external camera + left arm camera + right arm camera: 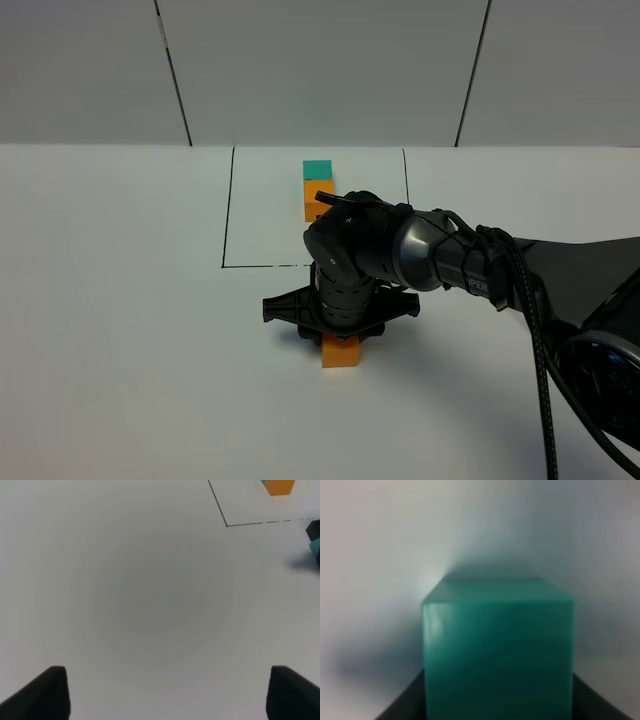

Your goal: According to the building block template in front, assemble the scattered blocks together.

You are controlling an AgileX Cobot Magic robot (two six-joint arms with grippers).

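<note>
My right gripper (338,335) is clamped on a small matte teal cube (497,650), just behind a loose matte orange cube (340,352) on the white table (110,300). The framed teal-and-orange template pair (318,187) sits beyond. My left gripper (165,692) hangs wide, holding nothing.

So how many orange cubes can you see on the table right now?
2. One orange cube sits inside the black-lined frame, joined to the teal cube; the other lies outside, just in front of the right gripper. None seems hidden.
</note>
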